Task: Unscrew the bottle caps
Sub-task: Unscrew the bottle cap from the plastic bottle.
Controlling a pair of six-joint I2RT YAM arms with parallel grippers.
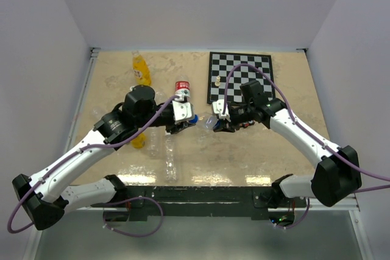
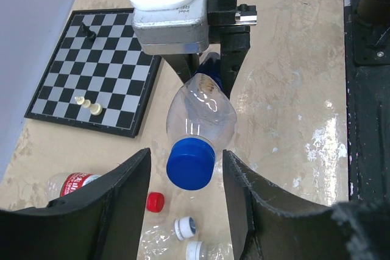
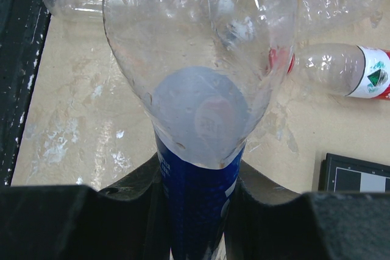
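**Item 1, clear bottle** [image 2: 201, 111]: held off the table at frame centre in the top view. The right gripper [image 3: 198, 196] is clamped round its blue-labelled body, jaws closed on it. The long axis runs straight from the right gripper toward the left gripper [image 2: 186, 178], neck leading.

**Item 2, blue cap** [image 2: 191, 162]: on the neck and, by my reading, not yet off. In the left wrist view it sits lower centre, facing the camera.

**Item 3, left gripper**: spread open, one finger on either side of the cap with a thin gap visible on each side. I see no contact. It is the arm nearer the cap and is lined up on the bottle's axis. I judge that closing on the cap comes next, then the twist.

**Item 4, strays**: red cap [image 2: 155, 201] at lower left and chessboard [image 2: 55, 83] at upper left, both in the left wrist view. Orange bottle [image 1: 141, 68] at upper left of the top view.
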